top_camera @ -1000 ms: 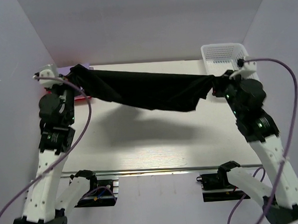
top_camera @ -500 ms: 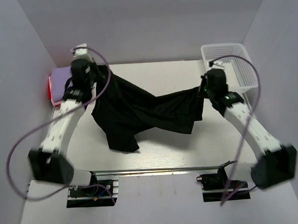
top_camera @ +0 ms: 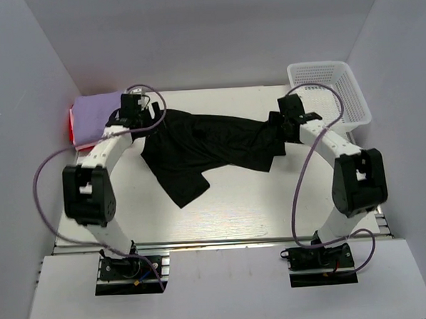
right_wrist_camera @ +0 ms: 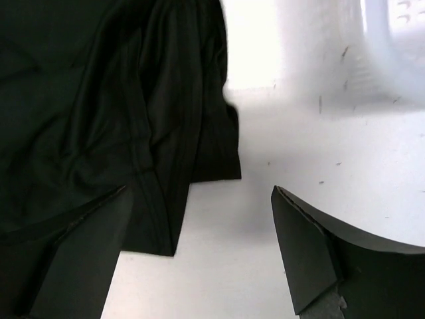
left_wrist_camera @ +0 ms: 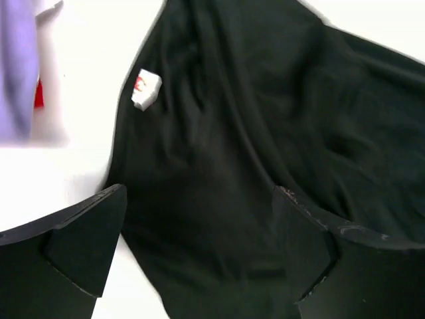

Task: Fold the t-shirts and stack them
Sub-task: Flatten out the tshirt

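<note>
Top external view: a large plain black cloth t-shirt (top_camera: 205,142) lies spread and rumpled across the far half of the white table (top_camera: 236,201), its bulk stretched between the two arms, with one flap trailing toward the near edge on the left side. The left gripper (top_camera: 136,126) sits over the shirt's left end and the right gripper (top_camera: 286,127) over its right end. A lavender-purple cloth shirt (top_camera: 96,114) lies flat at the far left corner, resting on a red-pink cloth shirt (top_camera: 72,127) of which only a strip shows along the left edge. A white plastic mesh basket (top_camera: 354,102) stands at the far right corner, apart from the black shirt. Left wrist view: the left gripper (left_wrist_camera: 199,199) has its fingers (left_wrist_camera: 86,242) spread wide with nothing clamped; the black shirt (left_wrist_camera: 265,119) lies slack beneath and between them. A small white label (left_wrist_camera: 145,88) shows on the fabric near its left edge. The lavender shirt (left_wrist_camera: 16,66) and a sliver of the red-pink one (left_wrist_camera: 38,93) appear at the left margin, separated from the black shirt by bare table (left_wrist_camera: 80,40). Right wrist view: the right gripper (right_wrist_camera: 200,193) is likewise fully parted and holds nothing; one finger (right_wrist_camera: 73,252) overlies the black shirt (right_wrist_camera: 99,100), the other is over bare table (right_wrist_camera: 299,133). The shirt's folded edge ends between the fingers. The basket (right_wrist_camera: 392,40) shows blurred at the upper right.
</note>
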Tool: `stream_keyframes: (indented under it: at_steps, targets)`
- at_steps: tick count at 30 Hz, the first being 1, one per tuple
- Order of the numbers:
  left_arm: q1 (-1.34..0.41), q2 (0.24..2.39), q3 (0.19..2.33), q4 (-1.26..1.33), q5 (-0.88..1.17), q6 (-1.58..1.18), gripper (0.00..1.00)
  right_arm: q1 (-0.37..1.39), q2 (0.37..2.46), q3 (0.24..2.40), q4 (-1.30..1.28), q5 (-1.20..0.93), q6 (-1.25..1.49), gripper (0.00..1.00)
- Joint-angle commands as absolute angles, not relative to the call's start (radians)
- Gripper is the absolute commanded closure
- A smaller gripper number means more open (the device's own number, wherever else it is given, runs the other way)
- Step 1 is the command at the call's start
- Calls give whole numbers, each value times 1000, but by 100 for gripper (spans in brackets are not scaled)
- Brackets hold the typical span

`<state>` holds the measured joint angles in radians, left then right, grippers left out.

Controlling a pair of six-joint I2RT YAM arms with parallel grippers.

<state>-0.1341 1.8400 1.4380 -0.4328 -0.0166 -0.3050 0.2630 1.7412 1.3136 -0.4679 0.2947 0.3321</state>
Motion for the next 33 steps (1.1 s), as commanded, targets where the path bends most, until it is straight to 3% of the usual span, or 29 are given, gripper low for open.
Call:
stream_keyframes:
  at_steps: [1,6,12,17,21,22,23,24,33]
  targets:
    - [-164,1593,1260,-387,55,-339,0,270,1626,1171,-450,217,307,10]
    - [-176,1408,918,-255,227,-432,0,276,1615,1066,-382,45,290,11]
    - [-242,1358,786,-322,249,-451,0,299,1704,1068,-336,-81,276,21]
    - [-307,1315,744,-376,225,-431,0,317,1788,1075,-302,-110,299,22]
    - [-348,1344,744,-433,198,-420,0,330,1844,1109,-316,-118,308,38]
    - [-348,1354,735,-433,207,-420,0,330,1847,1111,-311,-115,311,47]
    - [-363,1355,723,-433,207,-420,0,333,1848,1111,-310,-107,311,64]
    - [-377,1365,723,-433,207,-420,0,334,1842,1112,-302,-107,322,100]
    - [-454,1420,750,-501,198,-420,0,324,1802,1322,-259,-130,376,100]
